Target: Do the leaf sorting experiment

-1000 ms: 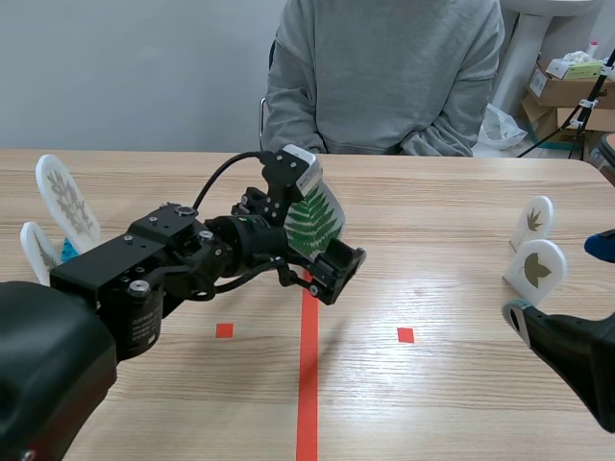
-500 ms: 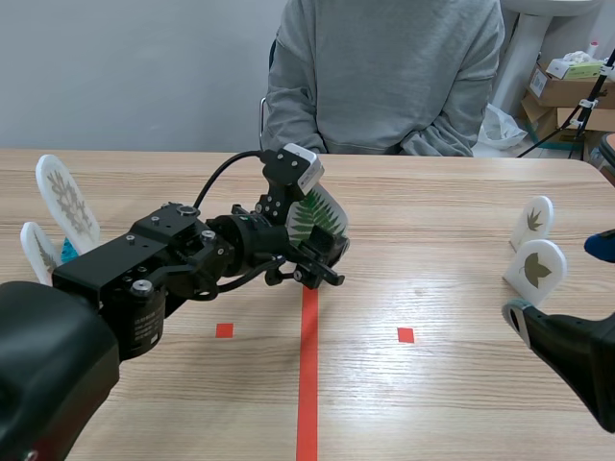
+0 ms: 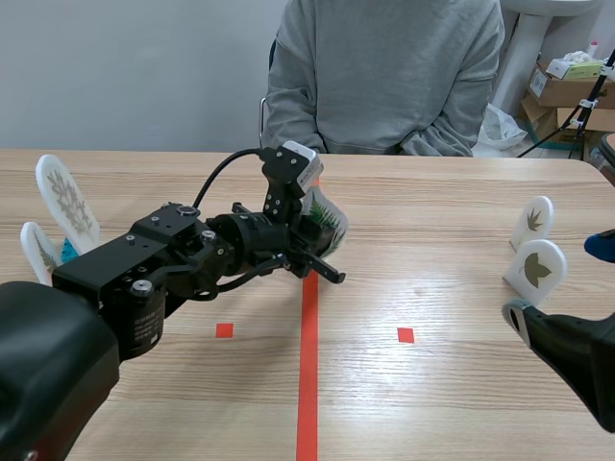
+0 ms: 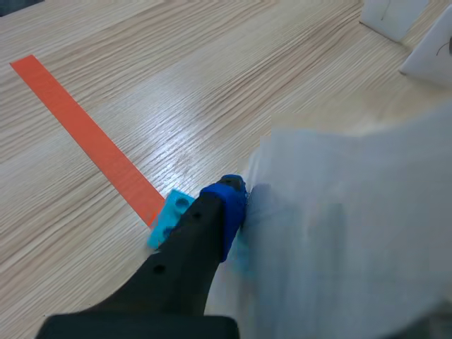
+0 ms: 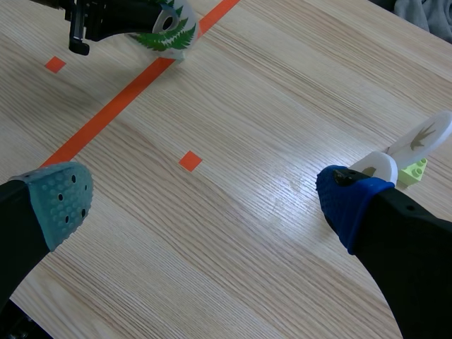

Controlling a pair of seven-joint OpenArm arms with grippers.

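Observation:
A white card with a green fern leaf stands at the middle of the table, at the far end of the red tape line. My left gripper is shut on it. In the left wrist view one blue fingertip pad presses the card's white face; the card hides the other finger. The card's blue base block rests on the tape beside the pad. My right gripper hovers open and holds nothing, high over the table's right. The fern card lies far to the left of it.
Two white leaf cards stand at the left edge. Two more stand at the right, close to my right gripper. A person in a grey sweater sits across the table. Boxes are stacked behind, at the right.
My left gripper's fingers were wide apart around the fern card and have closed onto it. The card now leans a little lower. The right arm has kept still.

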